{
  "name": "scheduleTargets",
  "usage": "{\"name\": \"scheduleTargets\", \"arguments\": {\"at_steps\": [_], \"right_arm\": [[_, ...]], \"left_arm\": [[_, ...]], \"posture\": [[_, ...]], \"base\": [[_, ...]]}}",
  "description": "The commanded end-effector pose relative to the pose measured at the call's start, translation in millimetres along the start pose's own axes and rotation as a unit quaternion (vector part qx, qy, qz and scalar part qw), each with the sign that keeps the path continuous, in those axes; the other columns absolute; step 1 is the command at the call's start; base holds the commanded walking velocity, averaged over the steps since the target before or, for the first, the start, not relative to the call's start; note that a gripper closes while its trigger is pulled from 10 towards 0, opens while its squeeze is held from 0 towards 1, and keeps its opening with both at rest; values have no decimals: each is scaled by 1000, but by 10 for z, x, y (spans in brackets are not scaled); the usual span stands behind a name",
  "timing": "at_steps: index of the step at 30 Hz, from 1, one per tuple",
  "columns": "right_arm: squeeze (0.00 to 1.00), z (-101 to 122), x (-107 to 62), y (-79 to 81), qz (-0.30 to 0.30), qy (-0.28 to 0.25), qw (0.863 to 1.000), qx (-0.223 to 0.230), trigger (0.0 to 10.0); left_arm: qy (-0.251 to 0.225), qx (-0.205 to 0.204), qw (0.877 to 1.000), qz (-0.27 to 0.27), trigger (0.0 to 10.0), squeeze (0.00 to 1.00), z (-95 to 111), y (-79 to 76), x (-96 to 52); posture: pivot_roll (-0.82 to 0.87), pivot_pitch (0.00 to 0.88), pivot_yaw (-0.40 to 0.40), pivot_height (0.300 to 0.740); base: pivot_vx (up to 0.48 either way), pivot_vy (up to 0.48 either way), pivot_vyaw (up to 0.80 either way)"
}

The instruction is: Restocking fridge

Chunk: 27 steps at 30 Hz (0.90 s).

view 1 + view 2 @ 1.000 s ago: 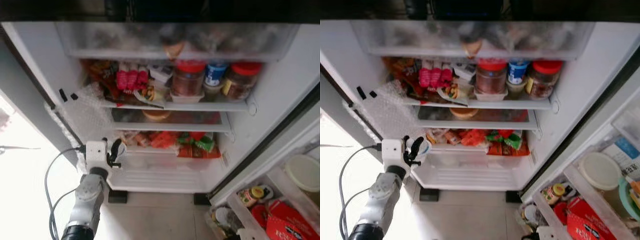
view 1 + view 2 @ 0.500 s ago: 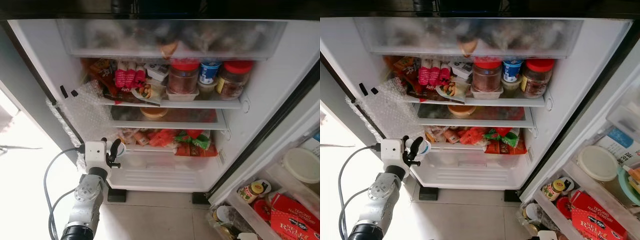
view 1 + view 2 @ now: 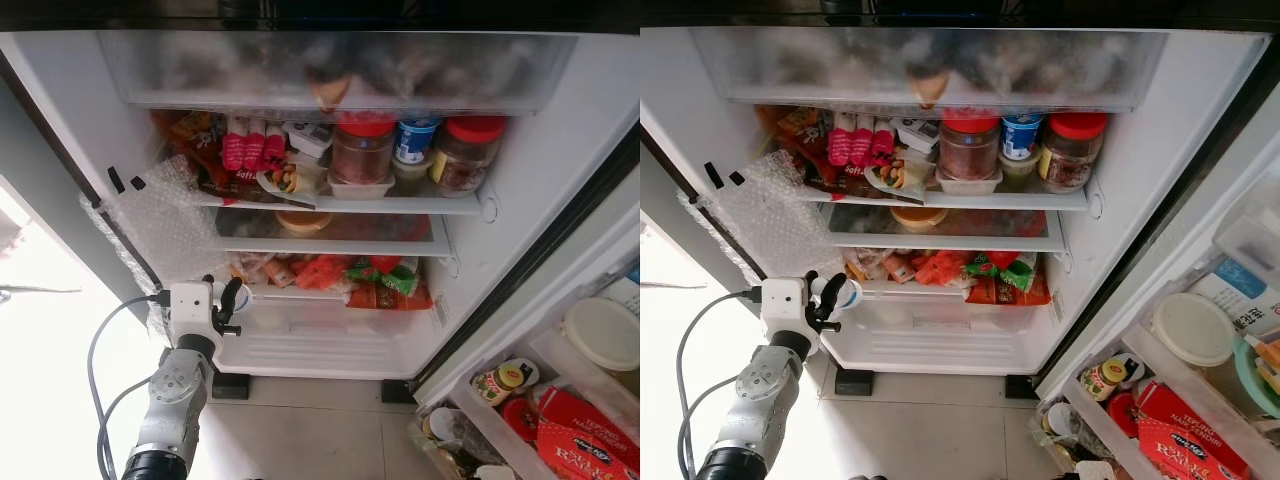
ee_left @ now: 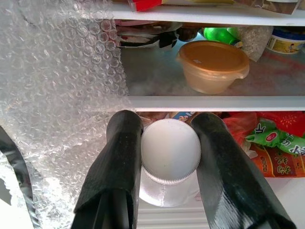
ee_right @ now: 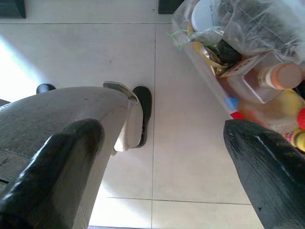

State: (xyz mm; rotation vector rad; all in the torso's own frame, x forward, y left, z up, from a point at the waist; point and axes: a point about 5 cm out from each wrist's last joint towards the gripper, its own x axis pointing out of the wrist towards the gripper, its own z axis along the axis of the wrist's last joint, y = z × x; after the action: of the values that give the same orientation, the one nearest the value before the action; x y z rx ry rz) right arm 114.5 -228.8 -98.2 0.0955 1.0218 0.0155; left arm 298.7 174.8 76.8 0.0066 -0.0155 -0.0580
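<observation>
Bottle (image 4: 170, 164), white with a ribbed round cap, clamped between the two black fingers (image 4: 118, 162) of the left gripper (image 3: 233, 300); held at the front left of the open fridge (image 3: 70, 95), level with the lowest shelf and above the clear bottom drawer (image 3: 320, 345).

Bubble wrap (image 3: 165, 215): taped to the left inner wall, just beside the gripper.

Lowest shelf: red and green snack packets (image 3: 385, 285).

Middle shelf: a tan lidded tub (image 4: 212, 64).

Upper shelf: pink packets (image 3: 252, 148), two red-lidded jars (image 3: 362, 150), a blue-lidded cup (image 3: 414, 140) between them.

Top: frosted drawer (image 3: 330, 70), contents blurred.

Door racks (image 3: 1200, 380), at the right: a white round lid (image 3: 1193, 328), a small yellow-capped jar (image 3: 1104, 379), a red carton (image 3: 1185, 440).

Right gripper (image 5: 157, 157): fingers spread wide with nothing between them, hanging over the tiled floor (image 5: 186, 143) near a clear bin of bottles (image 5: 267, 81).
</observation>
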Motion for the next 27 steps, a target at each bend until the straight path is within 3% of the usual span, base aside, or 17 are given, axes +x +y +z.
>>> {"name": "scheduleTargets", "arguments": {"at_steps": [1,18,27], "right_arm": [[0,-80,-25,-22,-8,13,1000,5,10000],[0,-102,-27,-34,-22,21,1000,3,10000],[0,-102,-25,-28,-22,22,1000,4,10000]], "left_arm": [[-3,2,1000,2,10000,0,-2,22,-27],[-2,5,1000,5,10000,0,0,48,-27],[-3,5,1000,5,10000,0,2,41,-25]], "posture": [[16,151,-14,740],[20,153,-11,740],[21,154,-11,680]], "base": [[0,0,0],[0,0,0],[0,0,0]]}}
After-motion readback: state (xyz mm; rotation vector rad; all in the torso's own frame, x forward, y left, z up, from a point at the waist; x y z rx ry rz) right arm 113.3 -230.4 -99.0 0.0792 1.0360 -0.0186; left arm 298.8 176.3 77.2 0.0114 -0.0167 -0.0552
